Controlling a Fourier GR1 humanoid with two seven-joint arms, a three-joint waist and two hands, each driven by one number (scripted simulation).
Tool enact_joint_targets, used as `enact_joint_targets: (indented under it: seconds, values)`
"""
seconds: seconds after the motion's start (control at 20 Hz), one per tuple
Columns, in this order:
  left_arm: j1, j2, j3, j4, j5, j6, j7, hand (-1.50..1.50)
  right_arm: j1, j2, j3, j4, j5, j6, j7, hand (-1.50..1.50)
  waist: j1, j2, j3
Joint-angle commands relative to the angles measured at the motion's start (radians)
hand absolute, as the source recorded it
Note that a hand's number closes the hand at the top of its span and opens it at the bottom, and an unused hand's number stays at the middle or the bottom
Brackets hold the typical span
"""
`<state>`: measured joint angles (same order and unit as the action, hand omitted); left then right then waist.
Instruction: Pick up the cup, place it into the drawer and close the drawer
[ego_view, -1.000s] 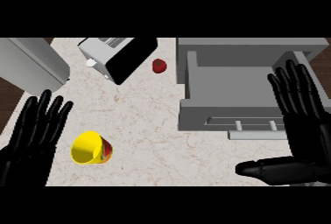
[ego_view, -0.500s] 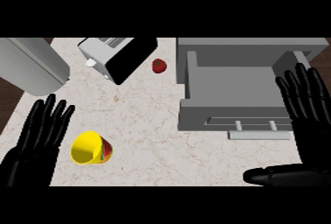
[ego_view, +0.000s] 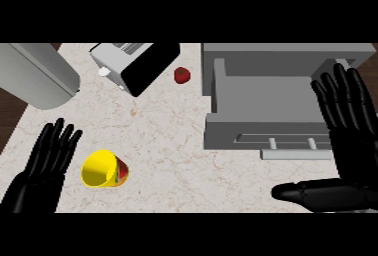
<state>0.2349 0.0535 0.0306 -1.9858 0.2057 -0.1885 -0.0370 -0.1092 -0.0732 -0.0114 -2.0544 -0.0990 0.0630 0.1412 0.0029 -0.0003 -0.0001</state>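
Note:
A yellow cup (ego_view: 102, 169) with a red and green pattern stands upright on the marble counter at the lower left, mouth up. My left hand (ego_view: 44, 167) is open just left of it, fingers straight, not touching it. The grey drawer (ego_view: 275, 100) stands pulled open at the right, its inside bare, its handle (ego_view: 295, 154) at the front. My right hand (ego_view: 351, 135) is open over the drawer's right side, fingers pointing up, thumb stretched left below the handle.
A toaster (ego_view: 118, 59) with a black side panel sits at the top centre. Beside it lies a small red fruit (ego_view: 181, 75). A large grey cylinder (ego_view: 33, 75) occupies the upper left. Dark floor shows past the counter's left edge.
My right hand has drifted slightly up. My left hand has moved down a little toward the lower edge. The cup and drawer stay where they were.

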Motion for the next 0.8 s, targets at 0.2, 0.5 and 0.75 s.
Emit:
enact_joint_targets:
  seconds: [0.2, 0.5, 0.75]
  values:
    - [0.019, 0.001, 0.065, 0.217, -0.046, -0.039, -0.182, -1.5, 0.01, 0.009, 0.001, -0.004, -0.018, 0.011, -0.005, -1.5, -0.001, 0.0, 0.0]
    - [-0.034, 0.009, 0.09, 0.41, -0.085, -0.056, -0.293, -1.5, -0.039, -0.041, -0.068, 0.027, -0.059, 0.035, 0.023, -1.5, -0.002, 0.0, 0.0]
    - [-0.073, 0.033, 0.117, 0.453, -0.078, -0.069, -0.289, -1.5, -0.002, 0.066, 0.099, -0.018, 0.097, -0.05, 0.023, -1.5, -0.001, 0.0, 0.0]
